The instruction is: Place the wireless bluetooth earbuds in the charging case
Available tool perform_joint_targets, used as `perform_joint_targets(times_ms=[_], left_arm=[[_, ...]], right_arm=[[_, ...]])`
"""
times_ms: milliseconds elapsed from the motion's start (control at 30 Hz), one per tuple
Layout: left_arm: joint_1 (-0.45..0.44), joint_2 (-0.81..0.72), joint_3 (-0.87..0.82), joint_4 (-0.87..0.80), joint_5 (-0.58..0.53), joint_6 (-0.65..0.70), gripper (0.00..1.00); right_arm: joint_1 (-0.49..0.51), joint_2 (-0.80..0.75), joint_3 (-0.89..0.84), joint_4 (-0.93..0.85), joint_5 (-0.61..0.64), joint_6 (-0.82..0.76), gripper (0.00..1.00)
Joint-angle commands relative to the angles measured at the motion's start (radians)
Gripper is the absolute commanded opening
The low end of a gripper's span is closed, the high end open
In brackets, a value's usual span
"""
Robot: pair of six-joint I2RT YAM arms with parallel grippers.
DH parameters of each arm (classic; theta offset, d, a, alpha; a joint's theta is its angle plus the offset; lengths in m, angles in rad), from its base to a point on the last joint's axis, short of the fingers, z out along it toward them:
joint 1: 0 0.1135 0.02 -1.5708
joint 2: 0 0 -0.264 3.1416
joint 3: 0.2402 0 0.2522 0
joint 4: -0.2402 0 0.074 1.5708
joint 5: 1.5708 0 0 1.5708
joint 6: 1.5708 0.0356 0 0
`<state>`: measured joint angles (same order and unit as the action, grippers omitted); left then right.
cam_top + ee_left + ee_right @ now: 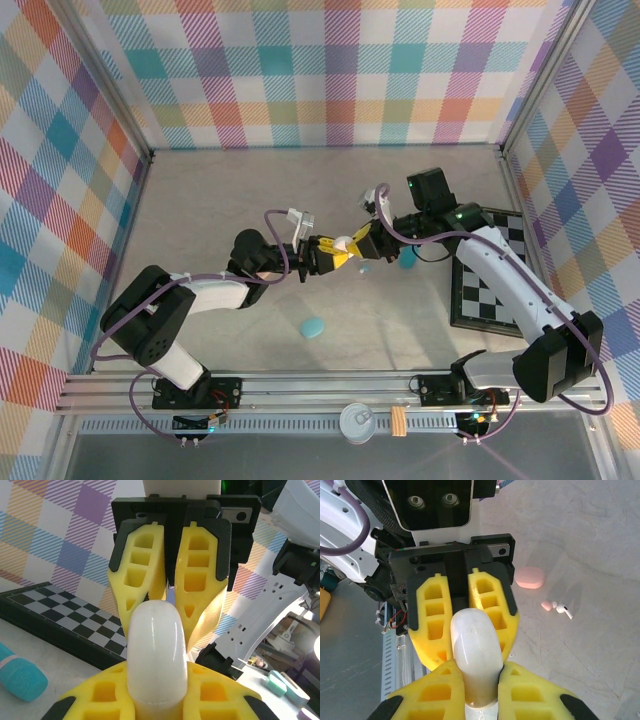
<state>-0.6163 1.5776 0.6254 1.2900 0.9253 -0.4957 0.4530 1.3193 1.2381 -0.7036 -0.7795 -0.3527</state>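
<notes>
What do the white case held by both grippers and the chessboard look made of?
White charging case: probably hard glossy plastic, going by its smooth rounded shell and soft highlights. Chessboard: a rigid flat board, dark frame, low-sheen printed squares; wood or plastic, I cannot tell.
</notes>
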Motion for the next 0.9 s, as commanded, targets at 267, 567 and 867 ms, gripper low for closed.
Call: perform_joint_targets(times_ms=[267, 567, 867], left_arm=[[0.006, -0.008, 0.009, 0.051, 0.029, 0.056, 0.02], [0.008, -0.022, -0.006, 0.045, 0.019, 0.130, 0.02], [0.007, -0.055, -0.023, -0.073, -0.008, 0.296, 0.02]], right_arm=[[0.007, 0.011, 0.026, 0.094, 0.067, 0.130, 0.48], [0.000, 0.026, 0.044, 0.155, 0.148, 0.219, 0.53], [-0.001, 0.022, 0.061, 0.174, 0.096, 0.232, 0.62]])
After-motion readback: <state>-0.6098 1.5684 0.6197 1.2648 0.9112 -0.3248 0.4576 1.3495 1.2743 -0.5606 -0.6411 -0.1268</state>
